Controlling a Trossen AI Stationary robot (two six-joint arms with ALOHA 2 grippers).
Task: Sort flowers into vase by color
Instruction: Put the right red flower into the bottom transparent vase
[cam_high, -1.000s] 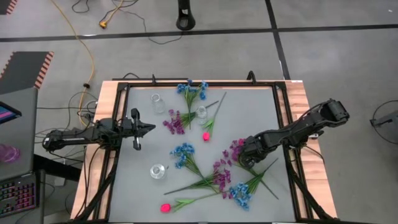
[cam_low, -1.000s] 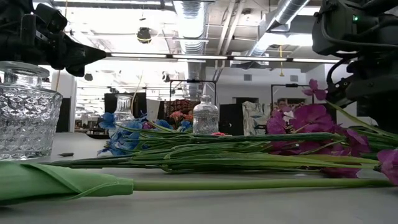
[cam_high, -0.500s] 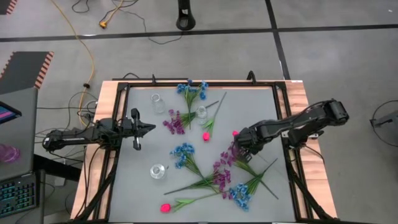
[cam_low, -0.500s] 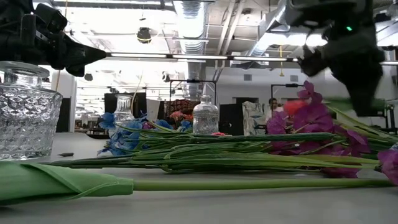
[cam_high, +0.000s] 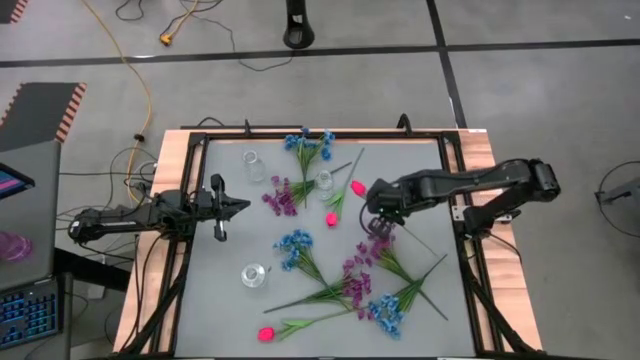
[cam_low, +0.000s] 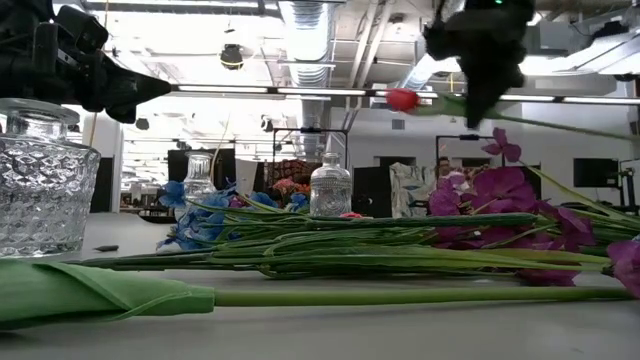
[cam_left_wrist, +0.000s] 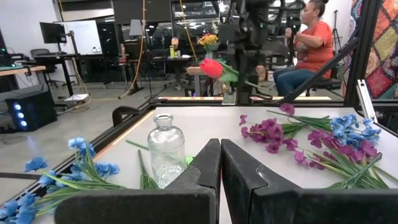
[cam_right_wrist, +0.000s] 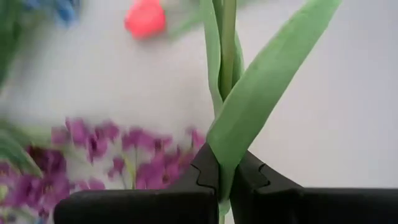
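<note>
My right gripper (cam_high: 378, 208) hangs over the table's middle right, shut on a pink-red tulip whose bud (cam_high: 357, 187) points toward the middle glass vase (cam_high: 324, 180). In the low view that tulip (cam_low: 403, 99) floats high, beside the gripper (cam_low: 472, 105). On the mat lie blue blooms (cam_high: 310, 145), purple blooms (cam_high: 283, 195), a second tulip (cam_high: 331, 217), and a near pile of blue (cam_high: 295, 245), purple (cam_high: 355, 275) and blue (cam_high: 385, 310) stems with a third tulip (cam_high: 266, 334). My left gripper (cam_high: 243, 207) waits shut at the left edge. My right gripper (cam_right_wrist: 224, 171) pinches the tulip's green stalk and a leaf (cam_right_wrist: 222, 152) together between its two fingers, some way behind the bud. The fingers come from above, pointing down. The tulip is lifted clear and lies nearly level, bud toward the table's left, stalk (cam_low: 560, 122) trailing right.
Two more glass vases stand at the far left (cam_high: 254, 165) and near left (cam_high: 254, 274). A black frame (cam_high: 455, 170) rims the grey mat. In the left wrist view a vase (cam_left_wrist: 166, 155) stands close ahead, and a seated person shows beyond the table.
My right gripper has risen and travelled from the near-right pile toward the table's far side and left, carrying the pink-red tulip up out of the purple blooms. The tulip is now lifted clear, its bud close to the middle vase.
</note>
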